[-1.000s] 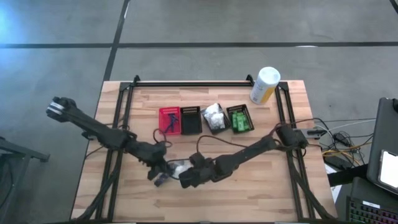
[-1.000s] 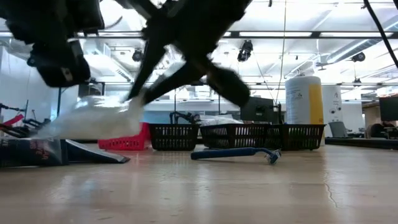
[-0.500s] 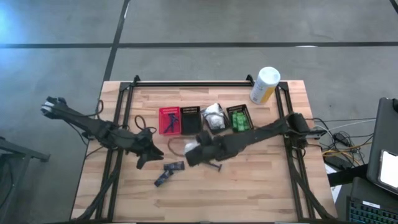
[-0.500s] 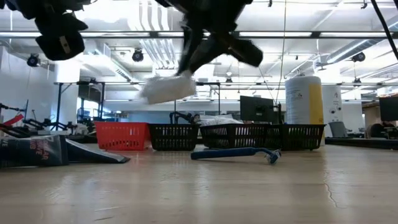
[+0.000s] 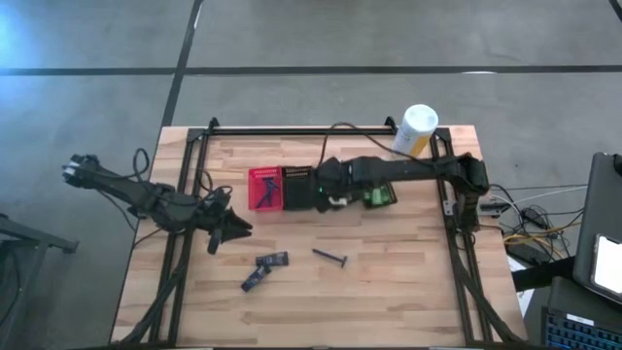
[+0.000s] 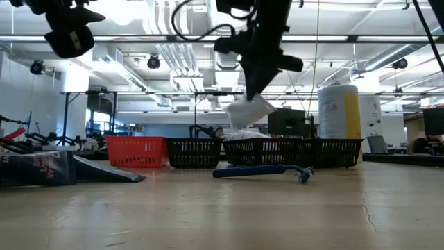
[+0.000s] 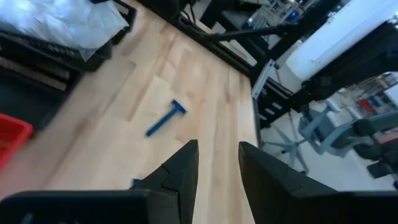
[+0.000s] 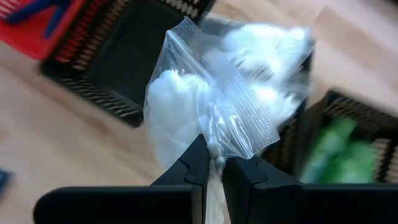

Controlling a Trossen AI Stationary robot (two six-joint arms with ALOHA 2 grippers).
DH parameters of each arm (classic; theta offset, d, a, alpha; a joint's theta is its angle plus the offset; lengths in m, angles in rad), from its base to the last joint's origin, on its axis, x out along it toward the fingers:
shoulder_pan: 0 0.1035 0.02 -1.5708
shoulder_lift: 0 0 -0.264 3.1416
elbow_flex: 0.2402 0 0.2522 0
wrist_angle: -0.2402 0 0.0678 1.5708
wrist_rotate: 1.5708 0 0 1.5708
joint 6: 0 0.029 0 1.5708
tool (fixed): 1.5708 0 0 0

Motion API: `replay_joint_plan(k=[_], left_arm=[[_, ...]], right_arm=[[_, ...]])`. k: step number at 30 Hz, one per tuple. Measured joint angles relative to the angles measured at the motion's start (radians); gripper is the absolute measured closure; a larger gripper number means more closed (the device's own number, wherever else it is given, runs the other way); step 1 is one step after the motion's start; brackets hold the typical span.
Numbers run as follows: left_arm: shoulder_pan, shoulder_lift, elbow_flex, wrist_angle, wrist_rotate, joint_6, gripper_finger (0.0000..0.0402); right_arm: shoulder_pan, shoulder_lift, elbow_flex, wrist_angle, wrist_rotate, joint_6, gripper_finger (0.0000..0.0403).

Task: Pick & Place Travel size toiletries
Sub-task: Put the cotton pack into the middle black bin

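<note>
Clear plastic bag (image 8: pixel 214 106) of white stuff pinched tight in right gripper (image 8: pixel 213 163), hanging over black baskets (image 5: pixel 298 188). Blue razor (image 7: pixel 165 117) on wood table (image 5: pixel 408 272), well ahead of left gripper (image 7: pixel 217 165), jaws partly apart, empty.

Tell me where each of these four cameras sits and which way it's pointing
High view: above the table, looking straight down; both arms show, right hand over the baskets.
Low view: at tabletop height, looking level across at the blue razor and baskets; the right arm hangs in from above.
Left wrist view: on the left arm, looking past its open fingers at the razor.
Right wrist view: on the right arm, its hand shut on the clear bag.
Shared: the low and right wrist views both show that bag.
</note>
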Motion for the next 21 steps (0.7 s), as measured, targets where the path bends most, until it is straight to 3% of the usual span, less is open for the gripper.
replay_joint_plan(k=[9,21], left_arm=[[0.080,-0.037,0.000,-0.132,-0.003,0.069,0.0282],[0.336,-0.049,0.000,-0.079,-0.065,0.085,0.0282]], right_arm=[[-0.069,0.000,-0.013,-0.060,-0.021,-0.172,0.0381],[-0.096,-0.002,-0.132,0.058,-0.105,-0.391,0.0380]])
